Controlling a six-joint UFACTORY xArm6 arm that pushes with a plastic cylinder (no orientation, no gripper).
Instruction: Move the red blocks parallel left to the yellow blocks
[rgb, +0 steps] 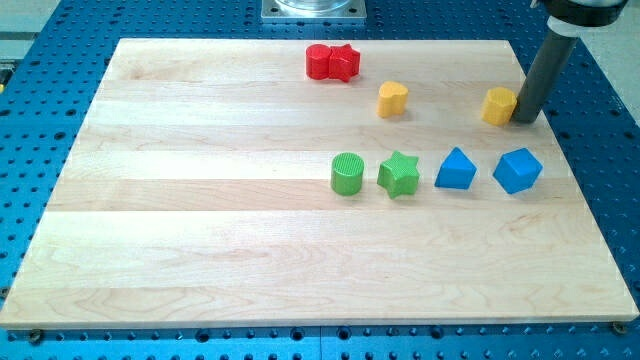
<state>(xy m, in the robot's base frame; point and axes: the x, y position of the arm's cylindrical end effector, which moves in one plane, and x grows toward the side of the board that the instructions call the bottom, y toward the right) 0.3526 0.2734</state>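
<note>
Two red blocks touch each other near the view's top: a round one (318, 62) and a star-like one (343, 62) on its right. A yellow heart-shaped block (392, 99) lies below and right of them. A second yellow block (498, 105) lies further right. My tip (526, 116) rests on the board just right of that second yellow block, touching or nearly touching it, far to the right of the red blocks.
A row lies across the board's middle right: a green cylinder (347, 174), a green star (398, 174), a blue triangular block (456, 169) and a blue cube-like block (517, 170). The wooden board (200, 220) sits on a blue perforated table.
</note>
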